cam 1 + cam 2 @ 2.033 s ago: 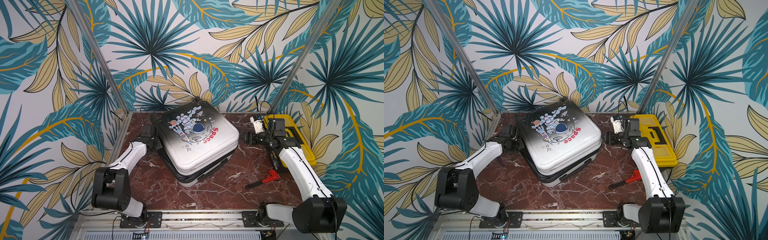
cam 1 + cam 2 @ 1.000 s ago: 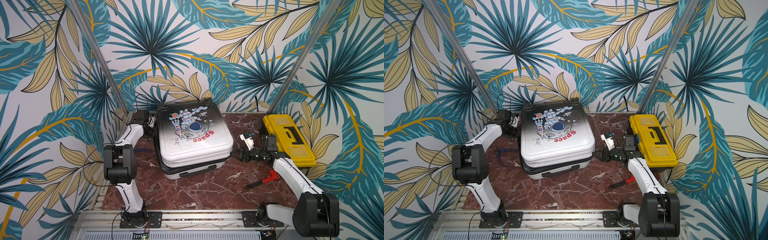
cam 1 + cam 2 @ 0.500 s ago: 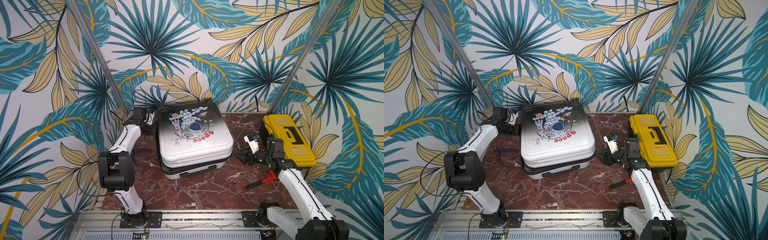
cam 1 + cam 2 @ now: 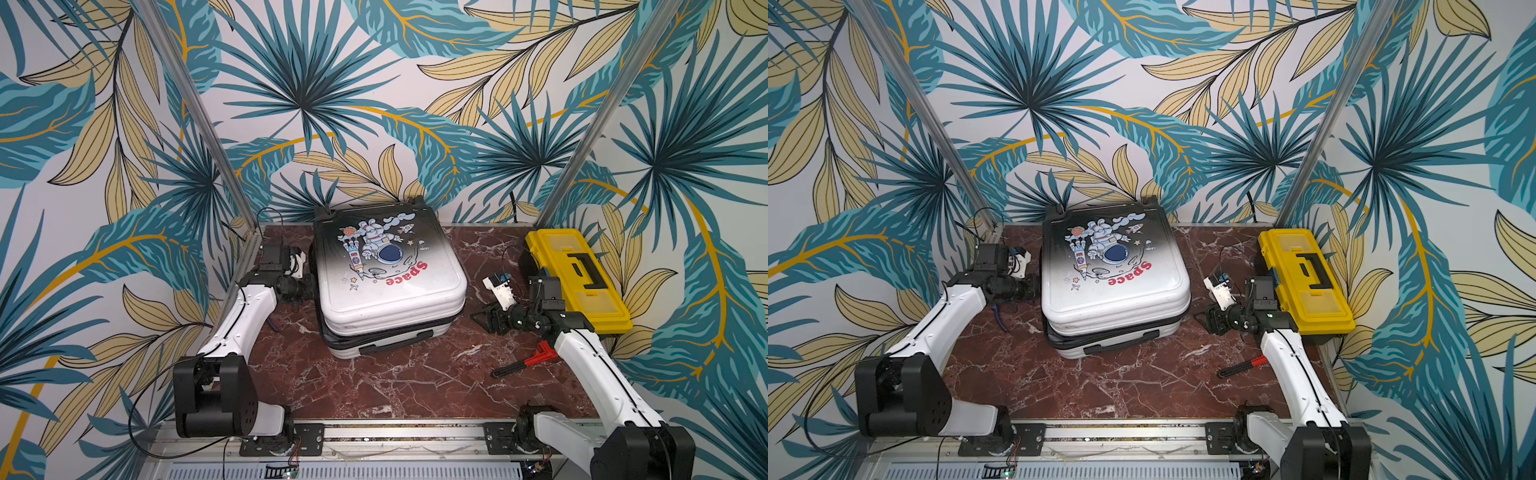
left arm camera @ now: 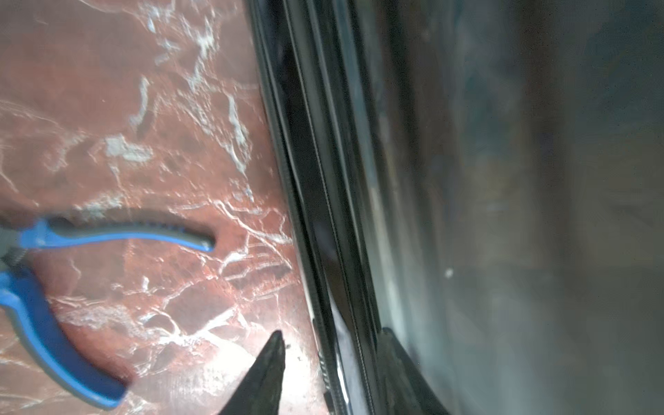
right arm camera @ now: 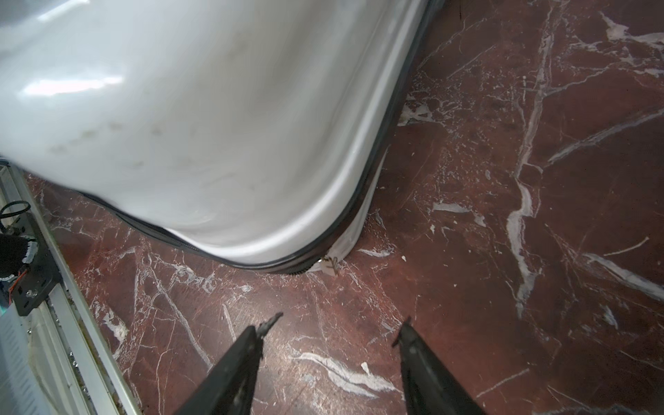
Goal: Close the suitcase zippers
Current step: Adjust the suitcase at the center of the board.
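Left gripper jaws apart, straddling the zippers on the suitcase flank; blurred, contact unclear. Right gripper jaws apart over the marble table, near a suitcase corner. Suitcase lies flat mid-table, toward the back. Blue pliers cut off. Leaf wallpaper all round.

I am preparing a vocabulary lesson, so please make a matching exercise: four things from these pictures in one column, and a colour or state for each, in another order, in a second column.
1. suitcase
2. toolbox
3. pliers
4. right gripper

A. open
B. yellow
C. blue handles
D. black fading to white

Pairs: 1-D, 2-B, 3-C, 4-A
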Available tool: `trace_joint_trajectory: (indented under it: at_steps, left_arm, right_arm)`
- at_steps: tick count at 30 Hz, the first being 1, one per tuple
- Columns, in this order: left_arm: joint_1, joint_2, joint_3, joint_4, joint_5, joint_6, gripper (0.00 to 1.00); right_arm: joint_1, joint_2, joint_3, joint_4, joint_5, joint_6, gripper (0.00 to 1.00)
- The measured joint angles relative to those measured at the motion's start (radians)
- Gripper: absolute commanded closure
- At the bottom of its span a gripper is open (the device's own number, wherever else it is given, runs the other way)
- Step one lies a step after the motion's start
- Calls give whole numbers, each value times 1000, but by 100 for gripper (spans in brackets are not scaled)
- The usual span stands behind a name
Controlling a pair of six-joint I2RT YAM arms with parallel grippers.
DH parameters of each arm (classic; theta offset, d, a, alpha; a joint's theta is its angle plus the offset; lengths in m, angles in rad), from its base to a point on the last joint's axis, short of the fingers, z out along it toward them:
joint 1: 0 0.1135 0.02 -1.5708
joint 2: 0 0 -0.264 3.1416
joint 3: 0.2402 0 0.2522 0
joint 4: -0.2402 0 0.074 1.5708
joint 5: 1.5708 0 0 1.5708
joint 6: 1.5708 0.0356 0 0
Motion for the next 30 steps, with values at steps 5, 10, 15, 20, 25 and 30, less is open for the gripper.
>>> trace_joint_trajectory:
  at_steps: [5,10,15,20,25,30]
  left_arm:
    - [-7,31,-16,2,3,9,85]
    - [-5,60,-1,-3,-13,5,100]
    - [15,79,23,-12,-43,27,100]
    - [52,129,76,-22,-58,71,100]
    - [79,170,117,-25,-53,108,100]
    - [90,195,146,-35,-43,127,100]
  right_arm:
    - [23,-1,-15,15,-3,1,41]
    - [35,-1,-32,29,-13,5,42]
    - [68,-1,-60,64,-40,26,43]
    - [117,-1,-105,129,-63,26,43]
    - [134,61,-114,201,-72,8,44]
    - [171,163,-121,272,-78,-18,44]
